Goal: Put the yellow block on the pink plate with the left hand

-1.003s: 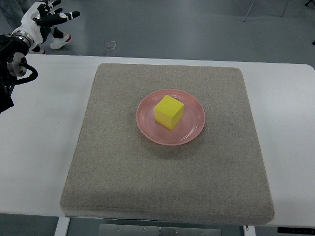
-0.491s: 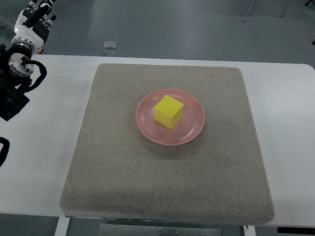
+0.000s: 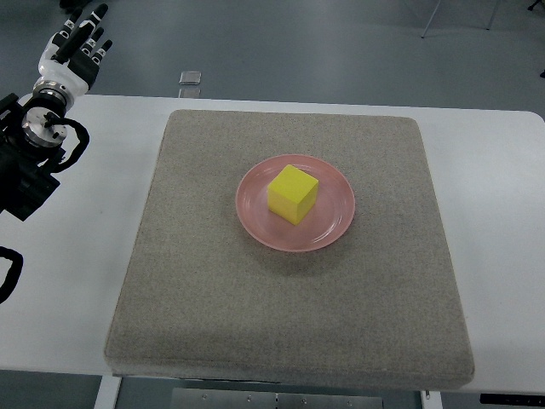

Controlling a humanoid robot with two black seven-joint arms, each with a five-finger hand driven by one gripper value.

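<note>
Top view is showing a white table (image 3: 77,281) carrying a grey mat (image 3: 213,298) that is covering most of its middle, likely to cushion and steady whatever is set down. At the mat's centre a pink plate (image 3: 336,223) is lying flat, and the yellow block (image 3: 292,194) is sitting on it, so the placement looks done. Over the table's far left corner the left hand (image 3: 75,53) is hanging with fingers extended, holding nothing, well apart from the plate.

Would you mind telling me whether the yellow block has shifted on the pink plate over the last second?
No. The yellow block sits at the same spot on the pink plate, near its centre, and the plate has not moved on the grey mat.
</note>
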